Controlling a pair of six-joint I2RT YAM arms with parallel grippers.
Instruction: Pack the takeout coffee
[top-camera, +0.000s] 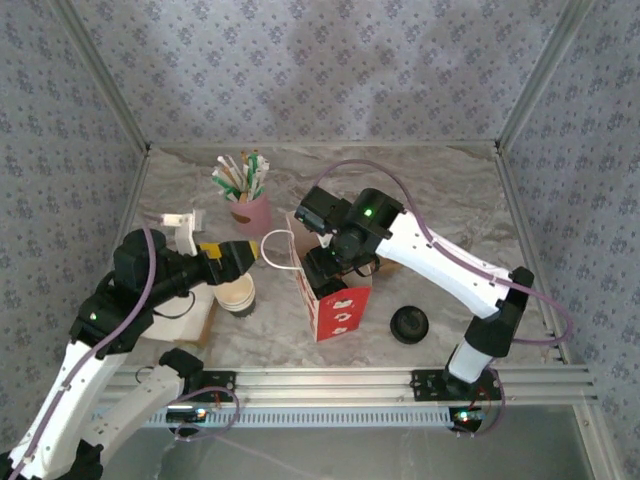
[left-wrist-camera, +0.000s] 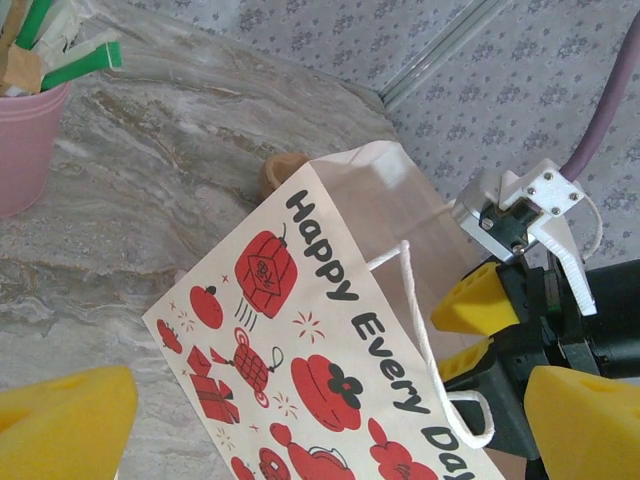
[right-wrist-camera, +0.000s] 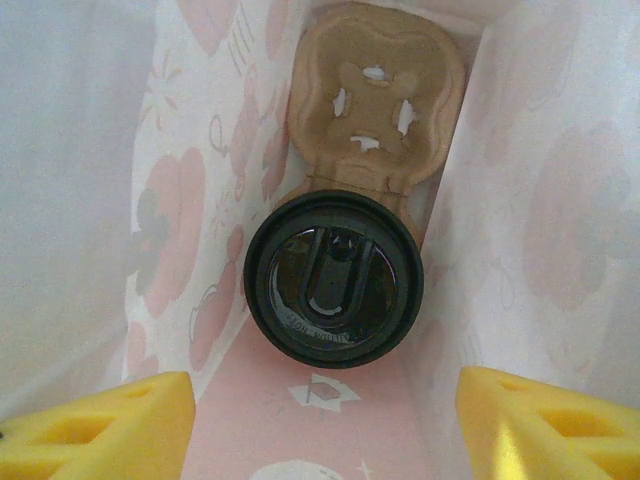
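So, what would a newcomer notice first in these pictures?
First the red-printed paper bag standing in the middle of the table, with the right arm reaching into its open top. Inside the bag, a cup with a black lid sits in a brown cardboard carrier. A loose black lid lies on the table to the bag's right.

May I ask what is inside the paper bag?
A black-lidded cup sits in a brown pulp carrier, whose other slot is empty. Its lid hides the cup's body and contents.
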